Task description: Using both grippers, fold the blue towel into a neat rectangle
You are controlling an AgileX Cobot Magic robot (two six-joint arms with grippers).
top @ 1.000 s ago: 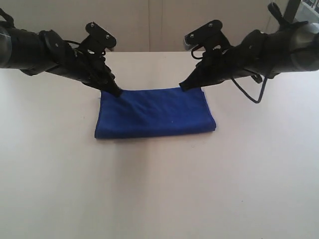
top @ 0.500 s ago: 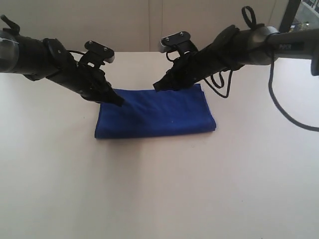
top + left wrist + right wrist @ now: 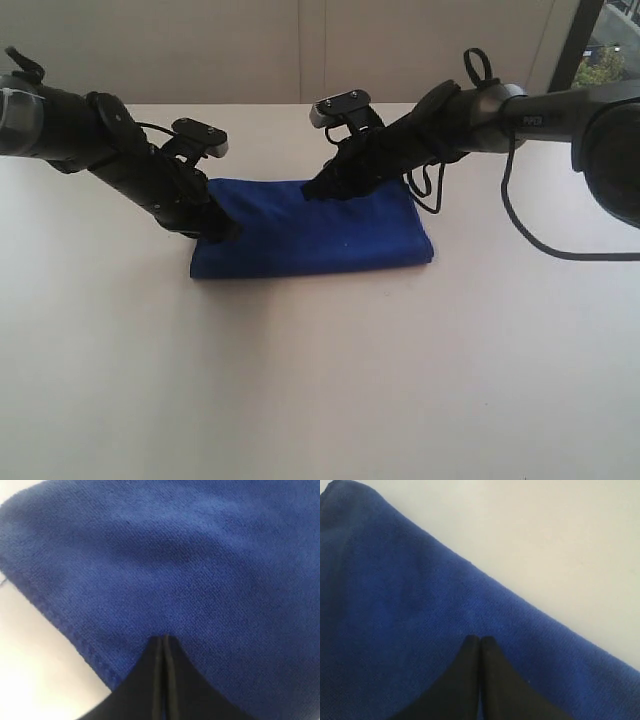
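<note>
The left fingers [image 3: 159, 650] are pressed together with no cloth between them, their joined tip resting on the towel [image 3: 210, 565] just inside its stitched hem. The right fingers [image 3: 476, 652] are likewise closed on nothing, tip down on the cloth near a smooth, rounded edge. Only the wrist views show the fingers meeting along a tight seam. The left one also shows the hem and a sliver of table [image 3: 30, 660], and the right one shows pale table [image 3: 560, 540] beyond the edge. The exterior view alone gives the layout: the left fingers [image 3: 226, 231] touch the towel [image 3: 330, 235] at its left end, toward the near edge, and the right fingers [image 3: 313, 189] touch its far edge about midway along. There are one towel, two arms and two pairs of fingers. The towel lies folded in a flat rectangle, long side running left to right, in the far middle of the table [image 3: 320, 390], with fairly straight edges. Open table stretches wide on the near side and to both sides. A black cable [image 3: 504, 185] loops down from the right arm, right of the towel.
</note>
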